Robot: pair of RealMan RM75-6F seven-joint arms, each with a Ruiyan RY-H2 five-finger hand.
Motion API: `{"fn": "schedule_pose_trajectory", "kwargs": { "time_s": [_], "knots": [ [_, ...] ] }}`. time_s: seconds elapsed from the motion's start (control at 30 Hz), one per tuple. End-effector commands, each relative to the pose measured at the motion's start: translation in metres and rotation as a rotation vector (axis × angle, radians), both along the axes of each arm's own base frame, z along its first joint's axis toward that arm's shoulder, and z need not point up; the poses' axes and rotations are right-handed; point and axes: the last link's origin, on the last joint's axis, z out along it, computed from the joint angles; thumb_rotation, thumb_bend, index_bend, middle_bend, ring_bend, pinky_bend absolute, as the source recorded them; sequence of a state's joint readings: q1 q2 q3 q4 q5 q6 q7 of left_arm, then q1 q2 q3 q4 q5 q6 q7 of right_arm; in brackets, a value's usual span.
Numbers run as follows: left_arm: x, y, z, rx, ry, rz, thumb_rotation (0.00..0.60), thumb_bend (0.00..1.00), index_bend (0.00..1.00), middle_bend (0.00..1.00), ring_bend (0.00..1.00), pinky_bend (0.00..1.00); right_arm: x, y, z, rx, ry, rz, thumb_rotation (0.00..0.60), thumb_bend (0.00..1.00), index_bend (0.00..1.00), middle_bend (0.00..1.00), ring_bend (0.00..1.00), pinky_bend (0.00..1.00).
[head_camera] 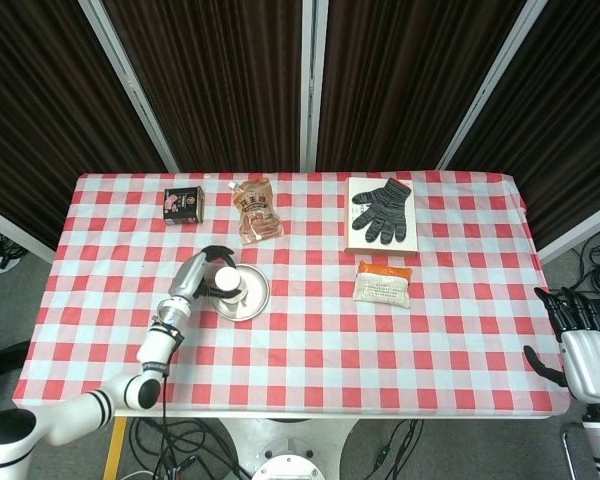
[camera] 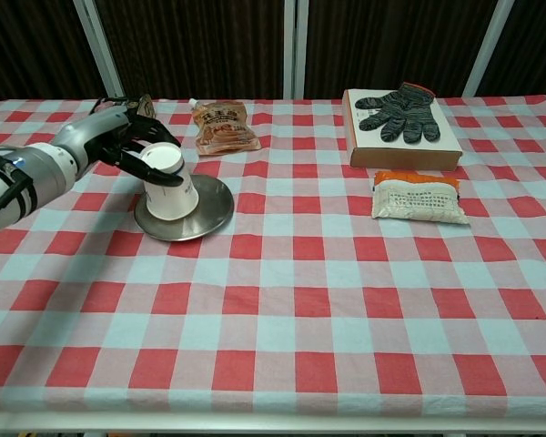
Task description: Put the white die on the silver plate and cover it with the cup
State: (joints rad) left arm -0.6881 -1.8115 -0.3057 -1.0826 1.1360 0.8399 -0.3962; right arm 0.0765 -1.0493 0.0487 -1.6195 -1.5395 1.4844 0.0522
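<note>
A white paper cup (camera: pixel 166 185) stands upside down on the silver plate (camera: pixel 211 213), left of the table's middle, leaning a little to the left. My left hand (camera: pixel 126 142) grips the cup around its upper part from the left. In the head view the same cup (head_camera: pixel 229 282) sits on the plate (head_camera: pixel 257 300) with the left hand (head_camera: pixel 204 272) wrapped around it. No white die shows in either view. My right hand (head_camera: pixel 583 350) hangs off the table's near right corner, fingers apart and holding nothing.
A small black box (head_camera: pixel 183 204) lies at the far left, an orange snack pouch (camera: pixel 224 127) behind the plate. A dark knit glove (camera: pixel 399 111) rests on a flat box at the far right, with an orange-and-white packet (camera: pixel 419 198) in front of it.
</note>
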Motion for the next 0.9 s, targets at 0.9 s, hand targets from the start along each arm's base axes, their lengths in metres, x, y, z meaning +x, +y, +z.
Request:
{"fn": "schedule_pose_trajectory", "kwargs": {
  "time_s": [0.9],
  "knots": [
    [0.016,-0.018,-0.015,-0.064,0.027,-0.072,0.600,0.12,0.50,0.25,0.15,0.16,0.003,0.001,0.004,-0.006,0.010,0.004,0.600,0.22,0.08,0.16,0.00,0.07]
  ]
}}
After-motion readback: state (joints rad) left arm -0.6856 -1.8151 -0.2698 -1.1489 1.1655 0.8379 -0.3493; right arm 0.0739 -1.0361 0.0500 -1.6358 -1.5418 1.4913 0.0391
